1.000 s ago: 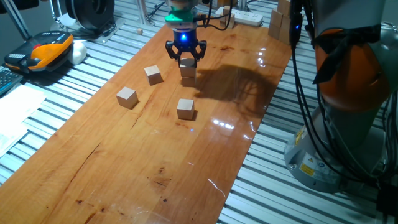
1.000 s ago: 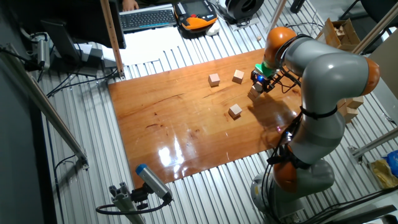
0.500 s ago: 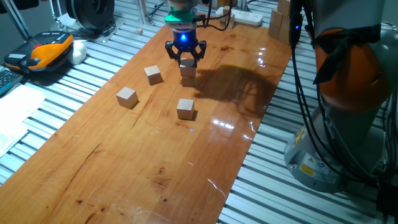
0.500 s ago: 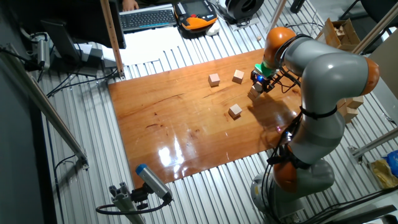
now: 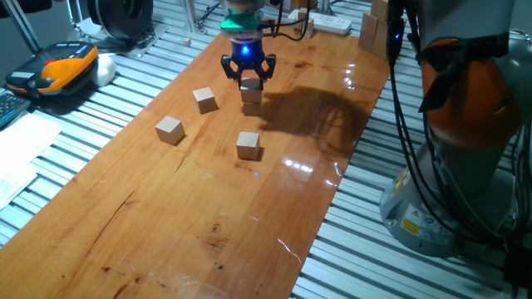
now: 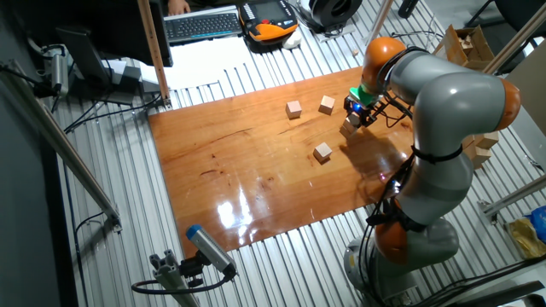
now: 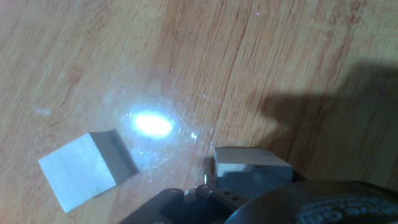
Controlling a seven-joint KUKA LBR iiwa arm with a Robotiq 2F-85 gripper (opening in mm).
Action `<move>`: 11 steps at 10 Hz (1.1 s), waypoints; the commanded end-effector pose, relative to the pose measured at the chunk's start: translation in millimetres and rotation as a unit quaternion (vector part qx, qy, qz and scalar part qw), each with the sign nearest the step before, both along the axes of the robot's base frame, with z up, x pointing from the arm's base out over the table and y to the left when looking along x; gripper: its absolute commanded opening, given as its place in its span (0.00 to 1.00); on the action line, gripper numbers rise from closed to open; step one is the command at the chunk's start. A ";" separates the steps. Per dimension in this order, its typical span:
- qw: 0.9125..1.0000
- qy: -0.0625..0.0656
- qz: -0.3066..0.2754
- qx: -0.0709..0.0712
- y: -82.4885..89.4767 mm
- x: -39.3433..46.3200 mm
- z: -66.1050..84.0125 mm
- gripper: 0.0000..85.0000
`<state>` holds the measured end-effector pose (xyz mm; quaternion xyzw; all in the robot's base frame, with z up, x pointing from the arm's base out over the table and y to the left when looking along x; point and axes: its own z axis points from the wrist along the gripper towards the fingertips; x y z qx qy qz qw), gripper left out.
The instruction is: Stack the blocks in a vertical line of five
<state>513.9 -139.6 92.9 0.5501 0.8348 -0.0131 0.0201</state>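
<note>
Nothing is seen to change over the last second: the pincer [image 5: 248,73] stays clamped on the upper block [image 5: 249,82], seated on another [image 5: 251,104]; release seems due.

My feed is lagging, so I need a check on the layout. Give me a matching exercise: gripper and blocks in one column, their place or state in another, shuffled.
Things:
1. gripper
2. top block
3. bottom block
4. nearest loose block

States:
A. alone on the board
B. under another block
C. lit blue, over the stack
D. between the fingers

Pairs: 1-C, 2-D, 3-B, 4-A
</note>
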 end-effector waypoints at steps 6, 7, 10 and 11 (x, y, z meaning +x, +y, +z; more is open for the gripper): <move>1.000 0.002 -0.001 -0.003 0.0 -0.1 -0.1 0.20; 1.000 0.002 -0.001 -0.003 0.0 -0.1 -0.1 0.20; 1.000 0.003 -0.002 -0.004 0.1 0.0 -0.3 0.20; 1.000 0.003 -0.002 -0.004 0.1 0.0 -0.3 0.20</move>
